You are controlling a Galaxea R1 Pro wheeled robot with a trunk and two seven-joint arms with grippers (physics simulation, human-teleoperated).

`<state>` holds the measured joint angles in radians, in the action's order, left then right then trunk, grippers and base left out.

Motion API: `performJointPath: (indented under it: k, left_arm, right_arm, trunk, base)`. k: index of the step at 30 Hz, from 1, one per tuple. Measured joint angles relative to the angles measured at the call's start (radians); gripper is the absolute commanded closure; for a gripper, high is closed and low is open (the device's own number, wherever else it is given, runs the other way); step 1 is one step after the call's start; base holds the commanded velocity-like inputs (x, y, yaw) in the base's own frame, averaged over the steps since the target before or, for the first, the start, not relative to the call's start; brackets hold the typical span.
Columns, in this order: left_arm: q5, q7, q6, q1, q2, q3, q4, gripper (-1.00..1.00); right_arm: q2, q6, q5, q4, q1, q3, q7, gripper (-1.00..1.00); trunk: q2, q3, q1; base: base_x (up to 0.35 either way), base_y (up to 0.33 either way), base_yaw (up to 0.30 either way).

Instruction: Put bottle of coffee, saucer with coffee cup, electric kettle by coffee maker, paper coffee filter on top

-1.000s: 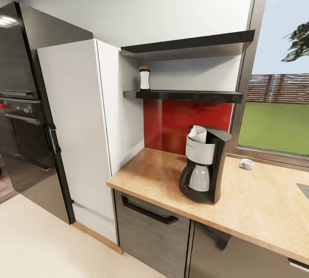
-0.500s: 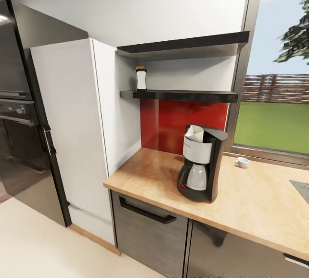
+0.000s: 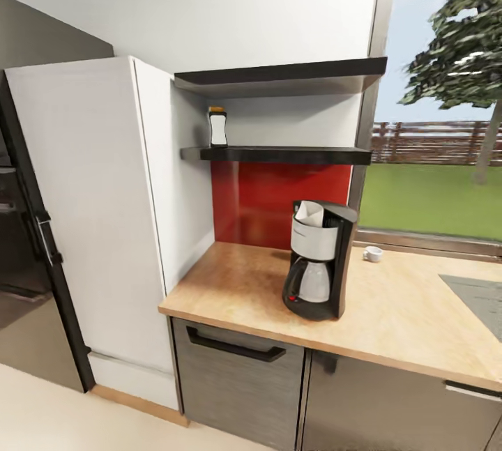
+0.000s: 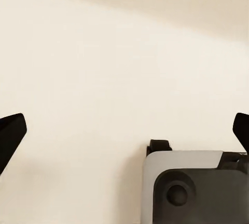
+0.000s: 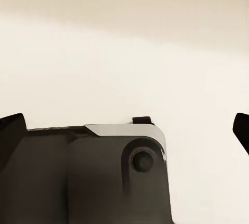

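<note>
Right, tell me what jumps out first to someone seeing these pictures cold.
The black and white coffee maker stands alone in the middle of the wooden countertop, with a red backsplash behind it. Above it, a small bottle of coffee stands at the left end of the lower dark shelf, and a white coffee cup sits by the window.

The tabletop (image 3: pixel 237 284) looks like pale matt wood with a faint grain. The coffee maker (image 3: pixel 317 260) has a glossy black plastic body, a white band and a clear glass jug. Behind it the red backsplash (image 3: pixel 272 200) is smooth and shiny. The shelf (image 3: pixel 279 155) is dark and matt; the drawer front (image 3: pixel 233 385) looks like brushed grey metal; the coffee cup (image 3: pixel 372 254) is glossy white
</note>
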<state>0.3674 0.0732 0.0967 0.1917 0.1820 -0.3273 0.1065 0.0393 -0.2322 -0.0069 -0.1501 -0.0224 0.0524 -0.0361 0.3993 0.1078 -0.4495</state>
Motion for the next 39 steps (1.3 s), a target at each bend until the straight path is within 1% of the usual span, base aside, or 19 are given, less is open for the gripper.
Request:
performJointPath:
  k: [6,14,20,36,38,39]
  left_arm:
    - [0.001,0.000,0.000,0.000,0.000,0.001,0.000,-1.00]
    - [0.001,0.000,0.000,0.000,0.000,0.001,0.000,-1.00]
    - [0.001,-0.001,0.000,0.000,0.000,-0.001,0.000,-1.00]
    - [0.001,-0.002,-0.001,-0.001,0.002,0.001,-0.001,-1.00]
    - [0.001,-0.012,-0.003,-0.002,0.007,0.001,-0.005,-1.00]
    - [0.001,-0.038,-0.004,-0.003,0.009,0.001,-0.022,-1.00]
  right_arm:
    - [0.000,0.000,0.000,-0.001,0.000,0.001,0.000,-1.00]
    - [-0.006,0.000,0.001,-0.001,0.000,0.001,0.000,-1.00]
    - [-0.005,0.000,0.001,0.000,0.000,0.001,-0.001,-1.00]
    - [-0.005,0.000,0.001,0.000,0.000,0.001,-0.001,-1.00]
    - [-0.005,0.000,0.001,0.000,0.000,0.001,-0.001,-1.00]
    - [-0.005,0.000,0.001,0.000,0.000,0.001,-0.001,-1.00]
  trunk:
    - [0.000,0.000,0.000]
    - [0.000,0.000,0.000]
    - [0.000,0.000,0.000]
    - [0.000,0.000,0.000]
    - [0.000,0.000,0.000]
    - [0.000,0.000,0.000]
  base:
    - [0.183,0.286,-0.283]
    - [0.273,0.221,-0.251]
    - [0.093,0.314,-0.011]
    - [0.000,0.334,0.000]
    - [-0.066,0.336,0.000]
    - [-0.026,0.336,0.000]
